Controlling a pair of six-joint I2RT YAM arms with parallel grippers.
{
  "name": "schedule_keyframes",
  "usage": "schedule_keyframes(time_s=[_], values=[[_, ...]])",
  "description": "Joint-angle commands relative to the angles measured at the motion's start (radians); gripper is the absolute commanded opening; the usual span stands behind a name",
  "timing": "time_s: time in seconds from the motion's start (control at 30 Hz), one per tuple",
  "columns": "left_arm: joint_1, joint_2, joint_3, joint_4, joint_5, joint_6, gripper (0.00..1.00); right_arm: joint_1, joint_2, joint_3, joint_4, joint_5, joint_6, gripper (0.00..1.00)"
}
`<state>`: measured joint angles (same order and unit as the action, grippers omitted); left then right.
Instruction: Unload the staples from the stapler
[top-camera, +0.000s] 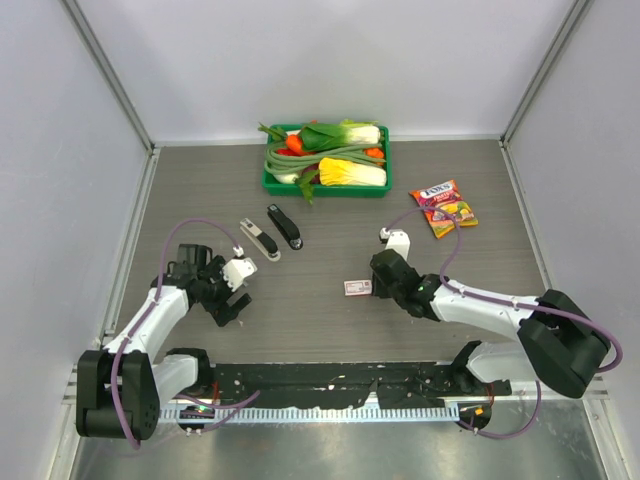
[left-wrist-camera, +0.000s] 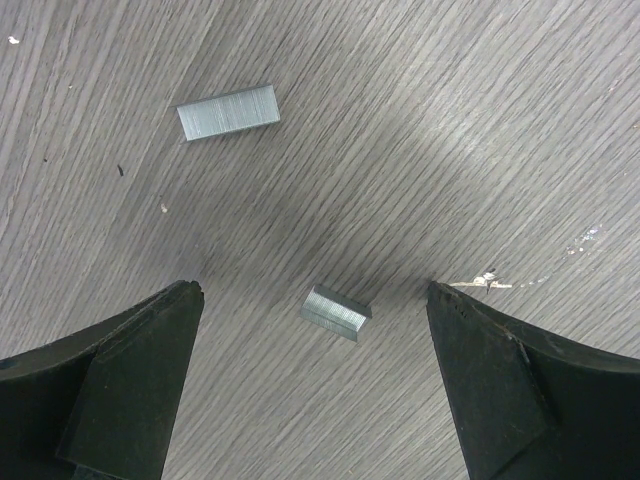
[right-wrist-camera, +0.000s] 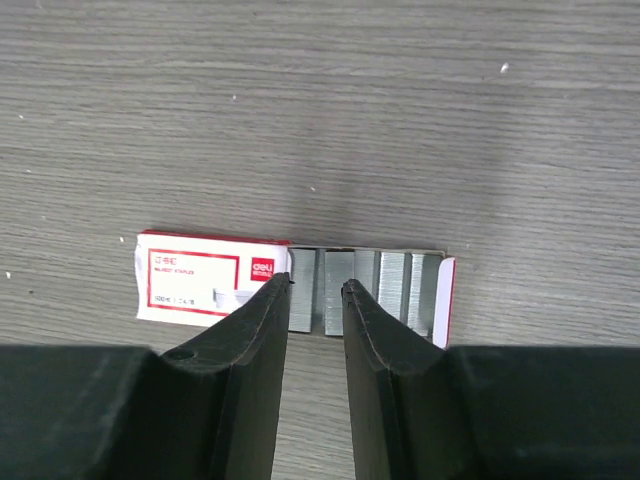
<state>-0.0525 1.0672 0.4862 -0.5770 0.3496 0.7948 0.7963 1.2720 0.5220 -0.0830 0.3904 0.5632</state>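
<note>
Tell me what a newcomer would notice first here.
The green tray heaped with vegetables at the far edge of the table stands out most. Nearer, two staple strips lie loose beneath the open left gripper, and the right gripper hovers over a half-open staple box.

Green vegetable basket (top-camera: 268, 187), candy packet (top-camera: 444, 208), black stapler (top-camera: 284, 226) and staple box (top-camera: 357, 288) on table (top-camera: 200, 190).

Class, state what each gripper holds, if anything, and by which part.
Left gripper: nothing, open above loose staples. Right gripper: narrow gap at the open staple box; a hold cannot be told.
</note>
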Motion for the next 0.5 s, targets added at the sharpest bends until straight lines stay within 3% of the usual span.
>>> schedule_keyframes(time_s=[0.0,0.13,0.47], values=[[-0.004,0.0,0.031,-0.001,0.019,0.003,1.0,0.0,-0.017,0.056,-0.004,0.007,0.023,0.33],[-0.004,-0.003,0.028,-0.003,0.019,0.004,1.0,0.0,-0.033,0.058,-0.014,0.013,0.026,0.29],[-0.004,-0.009,0.026,-0.003,0.019,0.004,1.0,0.0,-0.016,0.05,-0.05,0.054,0.052,0.06]])
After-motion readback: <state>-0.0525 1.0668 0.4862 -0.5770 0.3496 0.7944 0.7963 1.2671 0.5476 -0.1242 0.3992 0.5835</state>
